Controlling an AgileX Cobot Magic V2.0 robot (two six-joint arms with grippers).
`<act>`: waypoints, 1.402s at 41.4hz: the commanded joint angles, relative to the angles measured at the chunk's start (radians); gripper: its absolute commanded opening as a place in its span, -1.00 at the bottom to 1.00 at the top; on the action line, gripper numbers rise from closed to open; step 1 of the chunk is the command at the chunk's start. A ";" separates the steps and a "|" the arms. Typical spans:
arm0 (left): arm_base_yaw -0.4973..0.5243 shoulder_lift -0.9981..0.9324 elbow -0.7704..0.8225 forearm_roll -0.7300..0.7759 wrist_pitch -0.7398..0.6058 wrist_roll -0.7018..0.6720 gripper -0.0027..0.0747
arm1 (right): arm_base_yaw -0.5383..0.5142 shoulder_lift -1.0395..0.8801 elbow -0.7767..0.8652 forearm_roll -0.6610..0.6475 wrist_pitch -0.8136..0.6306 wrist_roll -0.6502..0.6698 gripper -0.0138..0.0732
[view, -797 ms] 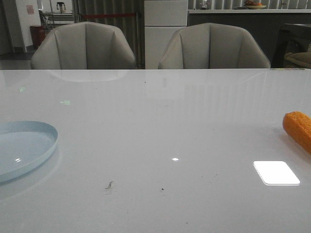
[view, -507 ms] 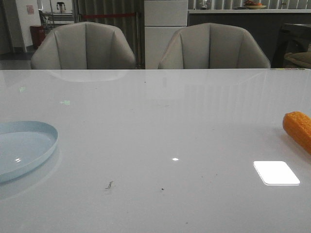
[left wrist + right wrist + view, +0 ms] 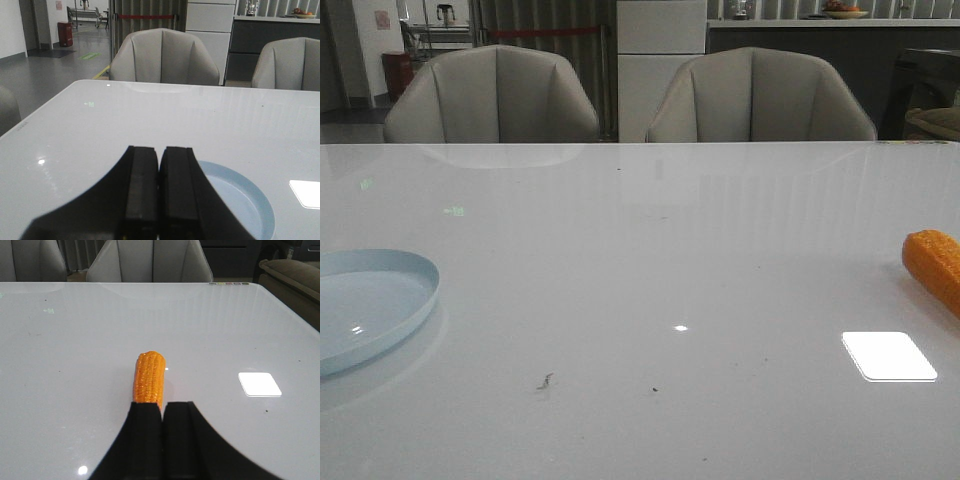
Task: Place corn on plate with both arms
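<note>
Looking over the table (image 3: 650, 250) from the front, I see the corn (image 3: 935, 268) lying on its side at the far right edge of the picture, cut off by the frame, and the plate (image 3: 415, 265) at the far left, also partly out of frame. The two are well apart, with the glossy white surface between them. Two grey chairs (image 3: 492, 95) stand behind the table's far edge.

From my right wrist camera, the right gripper (image 3: 162, 440) has its dark fingers (image 3: 145, 440) pressed together, nothing held between them. The corn (image 3: 148, 376) lies just beyond the fingertips, lengthwise away from the camera, its near end hidden behind the left finger tip (whether it touches the finger I cannot tell). A bright rectangular light reflection (image 3: 259, 384) sits on the table beside it.

From my left wrist camera, the left gripper (image 3: 160, 195) is likewise clenched, fingers (image 3: 141, 192) meeting along a thin seam and gripping nothing. The plate (image 3: 245, 200) lies on the table just past and to one side of the fingers, partly covered by them; what shows of its pale-blue inside is bare.
</note>
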 commanded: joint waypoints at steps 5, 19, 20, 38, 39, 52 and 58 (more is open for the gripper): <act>-0.001 -0.018 0.036 -0.011 -0.186 -0.005 -0.69 | -0.001 0.008 -0.023 0.000 -0.152 -0.007 -0.57; -0.001 -0.017 -0.060 0.024 -0.368 -0.005 -0.69 | -0.001 0.014 -0.197 0.000 -0.295 0.037 -0.57; -0.001 -0.017 -0.078 0.038 -0.362 -0.005 -0.69 | -0.001 0.017 -0.225 0.000 -0.263 0.037 -0.57; -0.001 0.310 -0.544 0.163 -0.210 -0.005 -0.69 | -0.001 0.401 -0.750 0.000 0.037 0.037 -0.57; -0.001 0.333 -0.561 0.163 -0.195 -0.005 -0.69 | -0.001 0.429 -0.764 0.000 0.037 0.037 -0.57; -0.001 0.658 -0.653 0.163 -0.114 -0.005 -0.69 | -0.001 0.694 -0.790 0.000 0.032 0.037 -0.57; -0.001 0.772 -0.653 0.163 -0.109 -0.005 -0.69 | -0.001 0.775 -0.790 0.000 0.036 0.037 -0.57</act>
